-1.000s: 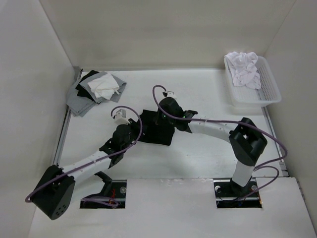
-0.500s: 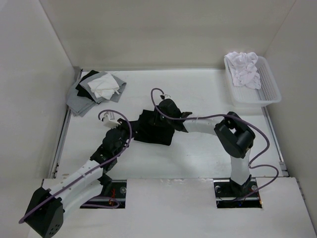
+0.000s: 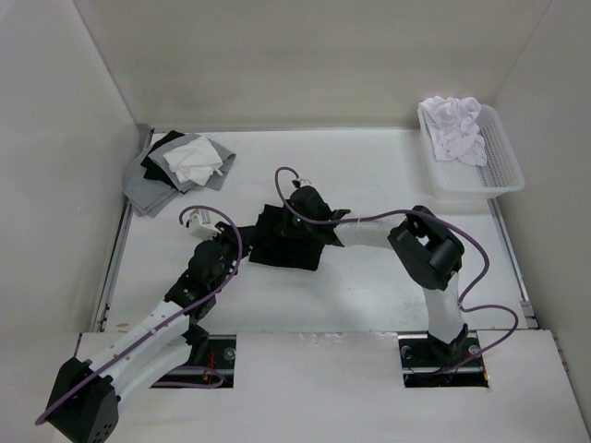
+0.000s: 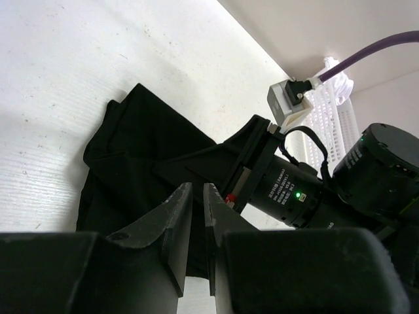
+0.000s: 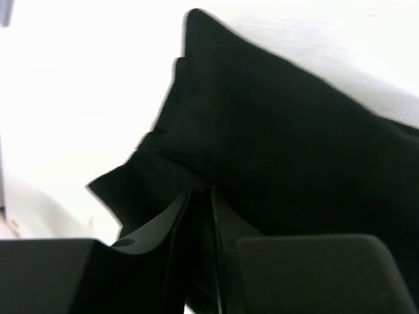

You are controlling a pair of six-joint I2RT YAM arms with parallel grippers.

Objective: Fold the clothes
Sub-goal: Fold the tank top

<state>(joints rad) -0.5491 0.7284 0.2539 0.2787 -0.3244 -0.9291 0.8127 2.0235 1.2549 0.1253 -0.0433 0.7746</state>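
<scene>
The clothes, a black tank top point(image 3: 288, 245) folded into a small rectangle, lie mid-table, also seen in the left wrist view point(image 4: 144, 163) and filling the right wrist view point(image 5: 294, 131). My right gripper point(image 3: 294, 220) sits low over its middle. Its jaws point(image 5: 200, 193) stand a narrow way apart at a fold; whether any cloth lies between them is too dark to see. My left gripper point(image 3: 231, 245) hangs just off the garment's left edge. Its jaws point(image 4: 198, 193) are down to a thin slit with nothing between them.
A pile of grey, black and white cloths point(image 3: 180, 166) lies at the back left corner. A white basket point(image 3: 503, 175) holding white garments point(image 3: 452, 129) stands at the back right. Walls close in the left, back and right sides.
My left arm has lifted a little and moved slightly left. The right gripper has slid a little left over the garment, its elbow folding in, and its jaws have come apart.
</scene>
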